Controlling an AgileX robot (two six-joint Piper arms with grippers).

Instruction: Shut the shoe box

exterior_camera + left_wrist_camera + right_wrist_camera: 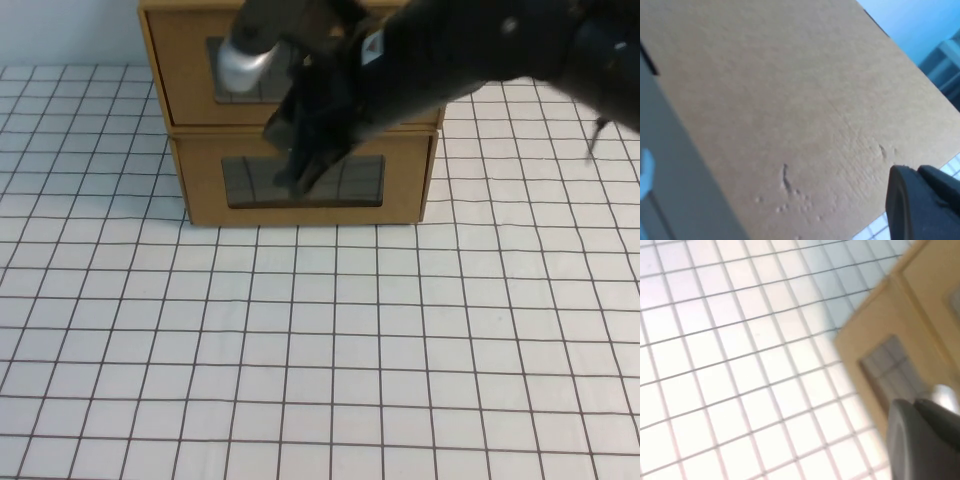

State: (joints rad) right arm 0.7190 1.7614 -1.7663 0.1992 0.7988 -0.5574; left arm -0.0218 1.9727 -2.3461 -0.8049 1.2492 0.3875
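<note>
Two matching brown boxes are stacked at the back of the table, the upper box (185, 70) on the lower box (405, 185). Both drawer fronts look pushed in. My right arm hides both white tabs, so I cannot tell which one is the shoe box. My right gripper (295, 180) is shut and empty, hanging in front of the lower box's window (350, 182). In the right wrist view the gripper (914, 402) is beside that window (882, 367). My left gripper (915, 171) is shut and close against a plain cardboard face (790, 100). It is hidden in the high view.
The white gridded tablecloth (320, 350) covers the table in front of the boxes. My dark right arm (480, 50) reaches in from the upper right across the upper box. A silver cylinder (243, 62) on it covers part of the upper window.
</note>
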